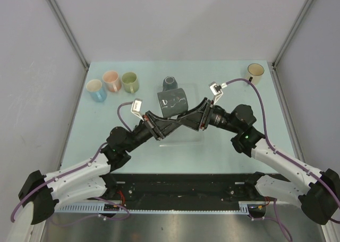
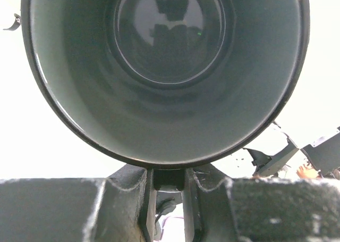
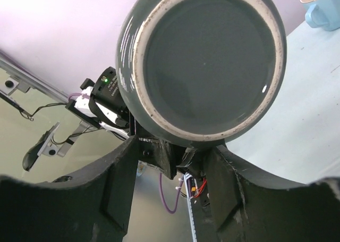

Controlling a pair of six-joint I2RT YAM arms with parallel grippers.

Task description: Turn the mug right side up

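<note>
The dark grey-green mug lies on its side in the air above the table's middle. My left gripper comes from the lower left and is shut on the mug's handle below the rim. The left wrist view looks straight into the mug's mouth, with the left gripper narrow round a dark piece of handle. My right gripper comes from the right and crosses under the mug. The right wrist view shows the mug's base; the right gripper stands wide apart, straddling the handle and the left fingers.
A blue mug, a pink mug and a green mug stand at the back left. A dark mug stands just behind the held one. A cream mug is at the back right corner.
</note>
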